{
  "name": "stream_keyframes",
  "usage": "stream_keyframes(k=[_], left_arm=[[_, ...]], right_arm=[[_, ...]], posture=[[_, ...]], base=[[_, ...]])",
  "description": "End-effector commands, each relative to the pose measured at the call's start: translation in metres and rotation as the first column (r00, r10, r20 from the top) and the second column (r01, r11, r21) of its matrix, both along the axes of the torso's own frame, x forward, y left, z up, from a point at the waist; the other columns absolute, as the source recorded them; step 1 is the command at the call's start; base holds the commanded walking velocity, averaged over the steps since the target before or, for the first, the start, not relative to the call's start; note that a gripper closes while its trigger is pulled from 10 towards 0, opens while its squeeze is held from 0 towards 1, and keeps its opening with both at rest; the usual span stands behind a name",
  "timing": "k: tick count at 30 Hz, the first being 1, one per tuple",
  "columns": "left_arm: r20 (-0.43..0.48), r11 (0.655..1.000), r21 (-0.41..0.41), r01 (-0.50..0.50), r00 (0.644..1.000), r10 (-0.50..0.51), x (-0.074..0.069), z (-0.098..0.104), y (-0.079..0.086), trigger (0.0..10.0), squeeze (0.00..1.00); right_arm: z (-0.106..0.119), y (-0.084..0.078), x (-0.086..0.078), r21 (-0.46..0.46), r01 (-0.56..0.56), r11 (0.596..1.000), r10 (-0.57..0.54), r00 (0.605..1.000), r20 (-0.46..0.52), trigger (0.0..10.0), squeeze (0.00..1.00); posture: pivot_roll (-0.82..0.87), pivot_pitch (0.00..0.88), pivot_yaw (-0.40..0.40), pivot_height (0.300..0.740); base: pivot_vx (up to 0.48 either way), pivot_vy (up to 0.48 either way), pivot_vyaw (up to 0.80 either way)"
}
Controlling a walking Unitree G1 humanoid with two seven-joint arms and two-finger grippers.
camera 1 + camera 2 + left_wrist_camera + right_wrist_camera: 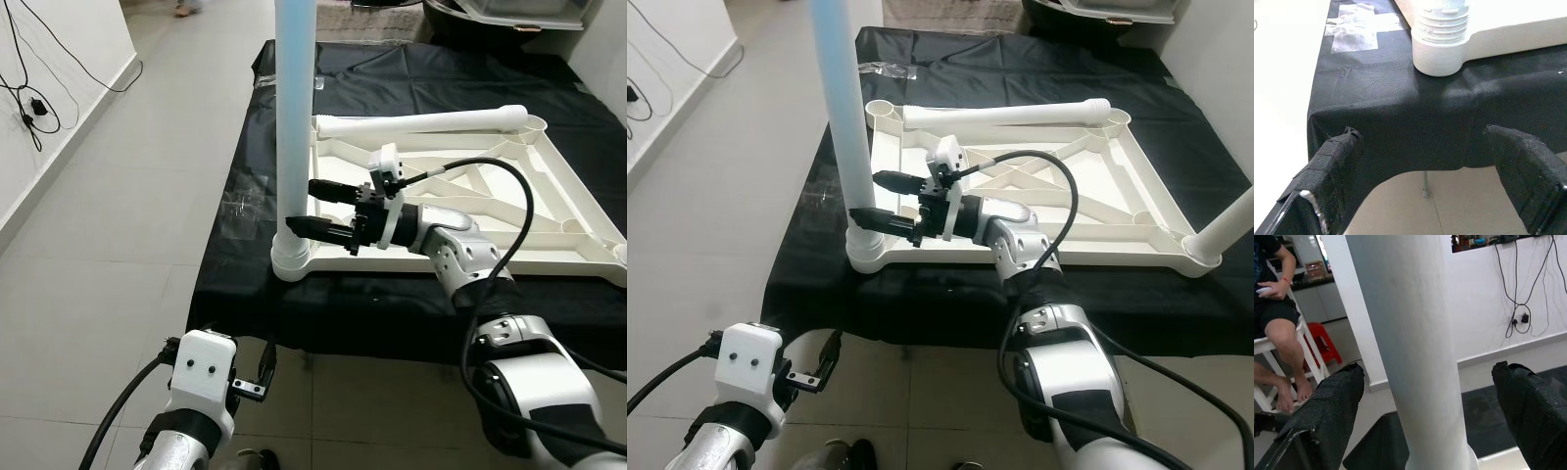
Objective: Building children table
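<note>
tabletop of white plastic lay upside down on a black cloth, its ribbed underside facing up like a shallow tray, and inside that tray lay nothing loose that could be made out, only the moulded cross ribs. one white table leg stood upright in the near corner socket on the robot's left, its top cut off by the frame edge; the left wrist view showed the threaded collar of that joint seated in the round socket. a second leg lay on its side along the far rim of the tabletop, and in the right eye view a third leg rose from the near right corner, mostly cropped. the right gripper reached in from the tabletop side with its two black fingers spread wide apart, one finger on either side of the upright leg, just beside it but not clamped on it. the left gripper hung low in front of the cloth's edge, above the tiled floor, fingers parted and holding nothing. in the right wrist view a seated person on a white chair showed behind the leg, cut off at the frame edge. cables trailed along the white wall.
</note>
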State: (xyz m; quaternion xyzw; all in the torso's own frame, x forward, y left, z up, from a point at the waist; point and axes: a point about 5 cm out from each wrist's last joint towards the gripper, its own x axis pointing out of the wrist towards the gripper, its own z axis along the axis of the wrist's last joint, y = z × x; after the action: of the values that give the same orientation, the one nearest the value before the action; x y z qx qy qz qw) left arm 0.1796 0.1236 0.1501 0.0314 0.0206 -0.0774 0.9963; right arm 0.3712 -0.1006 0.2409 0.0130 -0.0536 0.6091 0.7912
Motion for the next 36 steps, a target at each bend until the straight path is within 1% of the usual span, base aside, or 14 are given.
stream_keyframes(k=[1, 2, 7, 11, 19, 21, 36], left_arm=[[-0.009, 1.000, -0.001, 0.004, 1.000, -0.004, -0.002, -0.002, -0.002, 10.0, 0.00], [-0.009, 1.000, -0.002, 0.005, 1.000, -0.005, -0.002, -0.002, -0.003, 10.0, 0.00], [-0.010, 1.000, -0.004, 0.005, 1.000, -0.005, -0.003, -0.002, -0.004, 10.0, 0.00], [-0.008, 1.000, -0.006, 0.006, 1.000, -0.006, -0.002, -0.002, -0.005, 10.0, 0.00], [-0.007, 1.000, -0.007, 0.003, 1.000, -0.003, -0.001, -0.002, -0.004, 10.0, 0.00], [-0.007, 1.000, -0.007, 0.004, 1.000, -0.004, 0.000, -0.003, -0.004, 10.0, 0.00], [-0.007, 1.000, -0.004, -0.001, 1.000, 0.001, -0.001, -0.003, -0.003, 10.0, 0.00]], right_arm=[[0.010, 0.010, -0.001, 0.014, -0.022, 1.000, 0.021, 0.999, 0.038, 10.0, 0.00], [0.011, 0.014, -0.001, 0.020, -0.025, 0.999, 0.025, 0.999, 0.041, 10.0, 0.00], [0.012, 0.020, -0.001, 0.031, -0.032, 0.999, 0.031, 0.999, 0.040, 10.0, 0.00], [0.014, 0.033, 0.000, 0.044, -0.051, 0.998, 0.050, 0.998, 0.039, 10.0, 0.00], [0.017, 0.040, 0.000, 0.062, -0.065, 0.996, 0.063, 0.997, 0.039, 10.0, 0.00], [0.022, 0.046, 0.000, 0.077, -0.070, 0.995, 0.067, 0.997, 0.045, 10.0, 0.00], [0.024, 0.056, 0.000, 0.084, -0.096, 0.992, 0.091, 0.994, 0.054, 10.0, 0.00]], posture=[[0.10, 0.159, -0.040, 0.740], [0.10, 0.159, -0.040, 0.740], [0.10, 0.160, -0.042, 0.740], [0.10, 0.163, -0.043, 0.740], [0.10, 0.161, -0.050, 0.740], [0.10, 0.162, -0.049, 0.740], [0.10, 0.163, -0.053, 0.740]], base=[[0.000, 0.000, 0.00], [0.000, 0.000, 0.00], [0.000, 0.000, 0.00], [0.000, 0.000, 0.00], [0.000, 0.000, 0.00], [0.000, 0.000, 0.00], [0.000, 0.000, 0.00]])
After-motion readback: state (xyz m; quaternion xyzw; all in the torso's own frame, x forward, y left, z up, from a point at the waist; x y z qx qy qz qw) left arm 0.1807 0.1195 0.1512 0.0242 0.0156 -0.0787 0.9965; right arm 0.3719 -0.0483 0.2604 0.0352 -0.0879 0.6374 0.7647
